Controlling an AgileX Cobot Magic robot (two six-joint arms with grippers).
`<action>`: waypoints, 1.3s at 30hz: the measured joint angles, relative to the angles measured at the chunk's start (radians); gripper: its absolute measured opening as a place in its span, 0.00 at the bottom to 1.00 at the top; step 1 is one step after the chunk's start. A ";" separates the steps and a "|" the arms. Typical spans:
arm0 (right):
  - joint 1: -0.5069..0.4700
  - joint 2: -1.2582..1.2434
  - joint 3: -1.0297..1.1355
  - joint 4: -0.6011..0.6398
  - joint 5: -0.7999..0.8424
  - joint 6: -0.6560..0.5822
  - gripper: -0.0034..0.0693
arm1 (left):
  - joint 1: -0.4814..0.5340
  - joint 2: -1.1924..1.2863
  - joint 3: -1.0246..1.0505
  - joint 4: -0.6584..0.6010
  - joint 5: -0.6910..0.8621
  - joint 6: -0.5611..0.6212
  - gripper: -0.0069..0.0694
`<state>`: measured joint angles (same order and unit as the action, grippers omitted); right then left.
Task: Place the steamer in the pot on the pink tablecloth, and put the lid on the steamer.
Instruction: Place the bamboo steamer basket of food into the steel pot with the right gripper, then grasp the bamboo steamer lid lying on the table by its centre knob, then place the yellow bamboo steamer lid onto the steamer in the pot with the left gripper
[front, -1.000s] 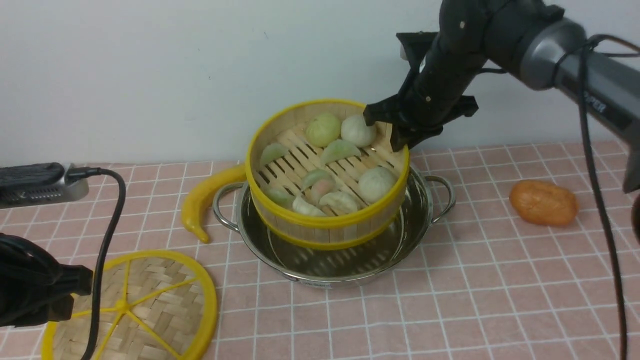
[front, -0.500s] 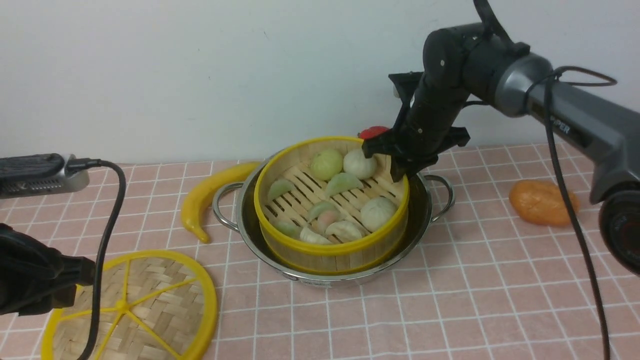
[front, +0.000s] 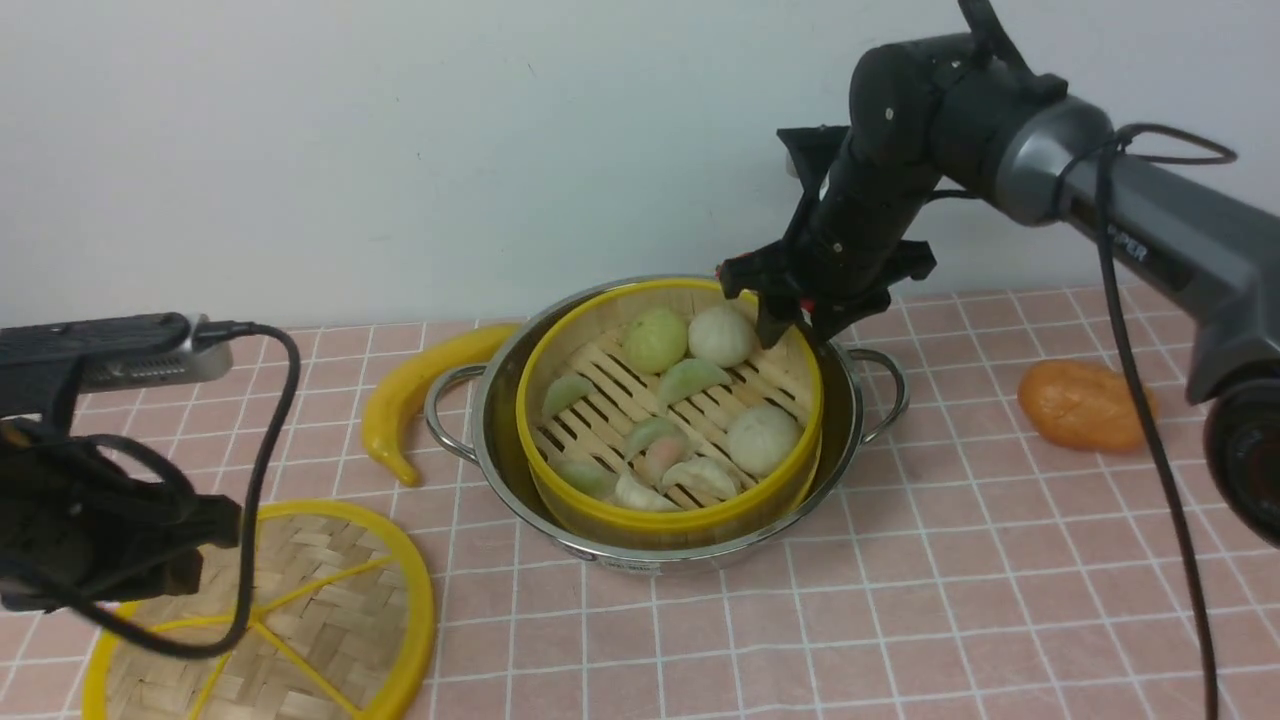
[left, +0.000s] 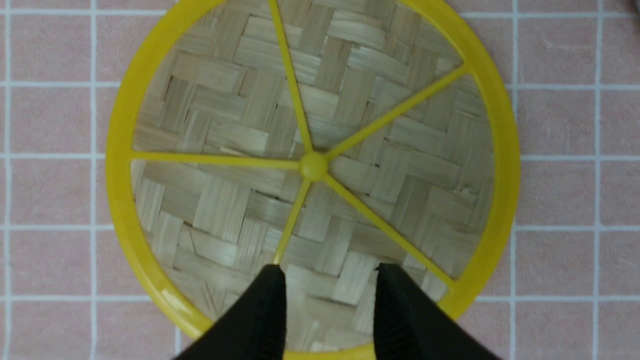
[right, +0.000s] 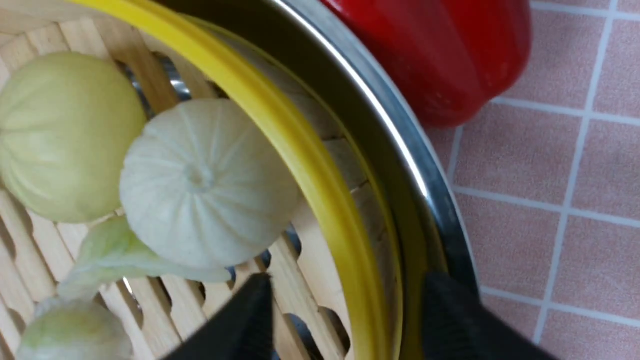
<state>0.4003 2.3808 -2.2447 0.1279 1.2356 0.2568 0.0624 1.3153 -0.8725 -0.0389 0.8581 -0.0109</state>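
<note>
Change since earlier frame: bamboo steamer lowered from a tilted hold over the pot into the stainless-steel pot; right gripper now opened off the rim; left gripper shifted inward over the lid.
Steamer: seated inside pot walls, roughly level, dumplings and buns inside; thin gap to pot rim seen on the right gripper's side.
Right gripper: fingers apart, one either side of the steamer's yellow rim, nothing clamped; to be raised clear, judged.
Left gripper: fingertips apart, nothing held, above the woven-bamboo lid.
Lid: flat on pink gridded tablecloth, left of and nearer the camera than the pot, well apart from it; no long axis, being round.
Key relation: lid lies directly under left gripper; left arm is clearly nearer, right arm is at the pot's far right. Yellow rim is the likely grasp edge, spokes meeting at hub.
Edges: near part of lid rim is cut off in front view; fingertips overlap lid's weave in left wrist view, height above it cannot be told.
Room: bare cloth between lid and pot; banana beyond lid, beside pot handle; red pepper close by pot rim.
Stage: steamer placement about done, lid pickup next, judged.
</note>
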 joint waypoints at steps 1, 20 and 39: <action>0.000 -0.006 0.000 0.000 0.000 0.000 0.70 | 0.000 0.023 0.000 0.000 -0.019 0.001 0.41; 0.000 -0.489 0.000 0.001 -0.002 -0.102 0.81 | -0.001 0.358 -0.001 0.000 -0.185 0.000 0.40; 0.000 -1.194 0.621 -0.412 -0.008 -0.066 0.81 | -0.033 0.244 -0.369 0.196 0.214 -0.105 0.24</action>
<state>0.4003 1.1870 -1.6241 -0.2837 1.2279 0.1908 0.0293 1.5590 -1.2414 0.1575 1.0716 -0.1159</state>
